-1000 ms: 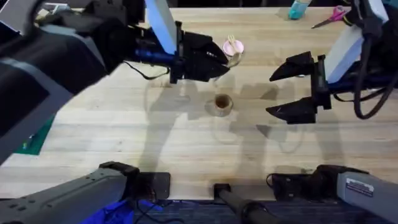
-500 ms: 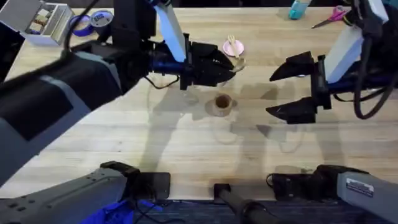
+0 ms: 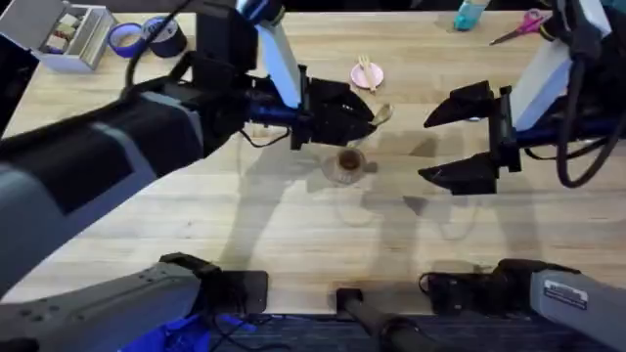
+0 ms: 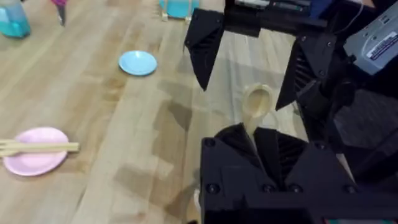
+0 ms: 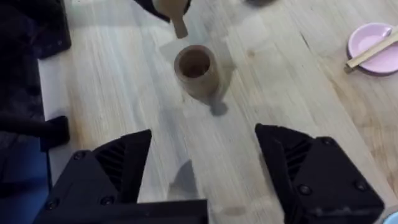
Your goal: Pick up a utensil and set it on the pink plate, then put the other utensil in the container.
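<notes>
While the fork [image 3: 368, 69] lies across the pink plate [image 3: 368, 75] near the far edge of the tabletop [image 3: 254, 225], the left end effector [image 3: 369, 114] is clamped on the spoon [image 3: 381, 113]. The spoon's round bowl sticks out past the black fingertips, up in the air between the plate and the cup [image 3: 348, 163]. The cup stands upright in the middle of the tabletop, a little nearer the robot than the spoon, with bare wood all around it. The right end effector [image 3: 442, 149] hangs to the right of the cup with its fingers wide apart and nothing between them. A blue plate [image 4: 137, 63] sits well away from the pink one. Scissors [image 3: 521, 25] and a blue bottle [image 3: 469, 14] lie by the far right edge. Tape rolls [image 3: 147, 37] and a box [image 3: 61, 34] sit at the far left corner.
</notes>
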